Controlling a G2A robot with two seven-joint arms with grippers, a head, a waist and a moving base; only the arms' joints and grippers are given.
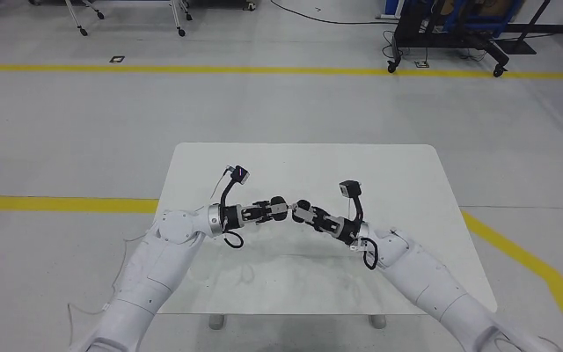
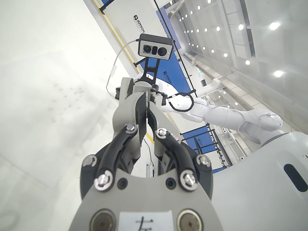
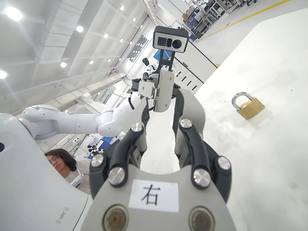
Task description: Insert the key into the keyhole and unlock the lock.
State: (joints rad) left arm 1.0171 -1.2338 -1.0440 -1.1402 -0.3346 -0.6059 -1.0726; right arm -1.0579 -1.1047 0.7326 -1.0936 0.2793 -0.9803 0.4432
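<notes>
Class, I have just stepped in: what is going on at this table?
The two arms meet tip to tip above the white table. The left tool is shut; whether it pinches a key is hidden. The right tool is open, its fingers either side of the left tool's tip. The brass padlock with a silver shackle lies on the table, apart from both tools.

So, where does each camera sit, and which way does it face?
Top view: above the arms, facing down at the white table; both arms meet over its middle.
Left wrist view: on that wrist, facing along the left gripper towards the right arm.
Right wrist view: on that wrist, facing along the right gripper towards the left arm and a padlock.
Shared: wrist views both show the table and the opposite arm.
</notes>
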